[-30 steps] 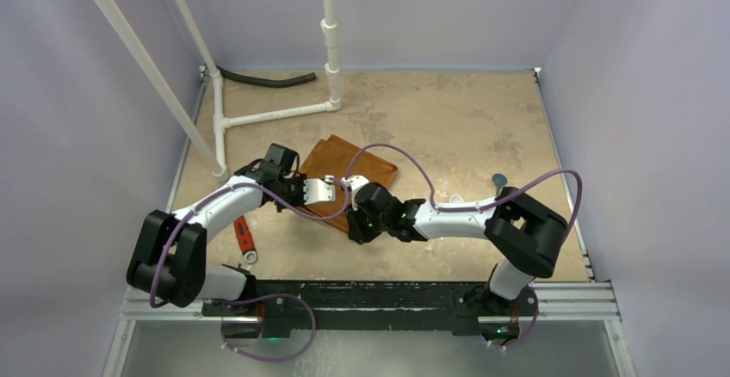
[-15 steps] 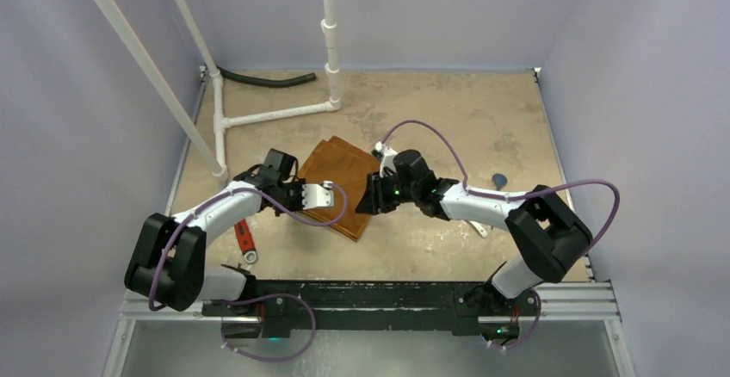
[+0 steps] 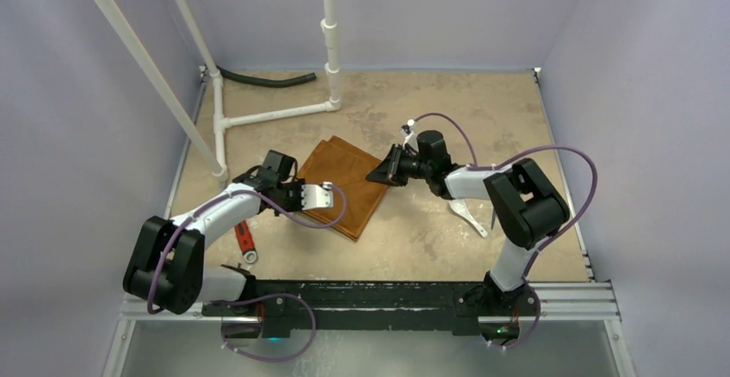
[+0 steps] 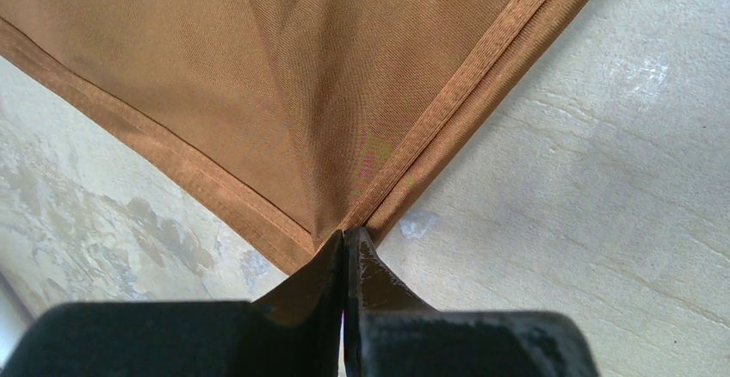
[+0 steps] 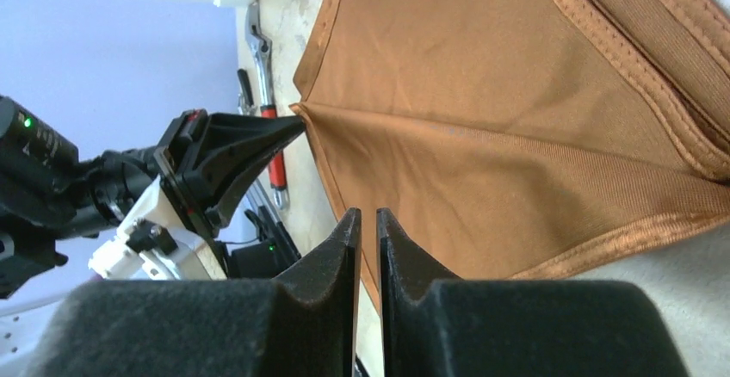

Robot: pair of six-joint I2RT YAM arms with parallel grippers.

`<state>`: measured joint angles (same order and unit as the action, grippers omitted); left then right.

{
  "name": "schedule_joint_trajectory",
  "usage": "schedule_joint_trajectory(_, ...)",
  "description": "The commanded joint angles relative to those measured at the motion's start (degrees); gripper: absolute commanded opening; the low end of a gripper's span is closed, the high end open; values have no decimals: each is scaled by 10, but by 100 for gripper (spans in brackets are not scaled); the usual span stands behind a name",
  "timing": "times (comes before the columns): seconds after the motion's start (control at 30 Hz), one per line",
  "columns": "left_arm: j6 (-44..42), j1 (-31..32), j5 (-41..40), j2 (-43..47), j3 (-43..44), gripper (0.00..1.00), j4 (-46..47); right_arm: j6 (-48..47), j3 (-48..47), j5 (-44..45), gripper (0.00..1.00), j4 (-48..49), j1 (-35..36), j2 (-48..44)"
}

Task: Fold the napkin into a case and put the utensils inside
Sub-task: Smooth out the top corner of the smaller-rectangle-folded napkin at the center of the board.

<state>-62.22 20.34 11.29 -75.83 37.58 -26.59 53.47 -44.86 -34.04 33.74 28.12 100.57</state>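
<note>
The rust-orange napkin (image 3: 349, 179) lies folded on the table, with a ridge pulled up across it. My left gripper (image 4: 347, 235) is shut on a hemmed corner of the napkin (image 4: 327, 93); from above, this gripper (image 3: 330, 196) sits at the cloth's near-left edge. My right gripper (image 3: 377, 176) hovers at the cloth's right edge, its jaws a narrow slit apart with nothing between them (image 5: 368, 213). The napkin (image 5: 516, 110) spreads out beyond its fingertips. A white spoon (image 3: 469, 216) lies to the right, under the right arm. The other utensil is hidden.
A red-handled tool (image 3: 244, 237) lies by the left arm. A white pipe frame (image 3: 258, 119) and a black hose (image 3: 267, 78) stand at the back left. Purple walls close in three sides.
My right gripper has drawn back from beside the left gripper to the napkin's right edge, its arm folding rightward. The napkin is still folded. The left gripper keeps its hold.
</note>
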Motion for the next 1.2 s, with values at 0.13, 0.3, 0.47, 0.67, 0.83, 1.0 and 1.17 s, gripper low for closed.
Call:
schedule_joint_trajectory(0.13,-16,-1,-3,14,-10,0,14,13,-43,22,10,21,-22,48)
schedule_joint_trajectory(0.3,-22,-1,-6,12,-13,0,15,9,-45,5,9,52,-43,114)
schedule_joint_trajectory(0.47,-22,-1,-6,11,-15,0,17,0,-52,-14,9,71,-48,158)
schedule_joint_trajectory(0.67,-22,-1,-7,11,-18,0,15,-29,-59,31,13,39,-44,102)
schedule_joint_trajectory(0.83,-23,-1,-10,11,-21,0,17,-46,-77,110,21,-37,14,13)
schedule_joint_trajectory(1.0,-21,-1,-23,7,-24,1,33,3,-119,85,20,-15,112,65)
schedule_joint_trajectory(1.17,-17,-1,-25,5,-19,2,41,37,-141,54,14,41,162,135)
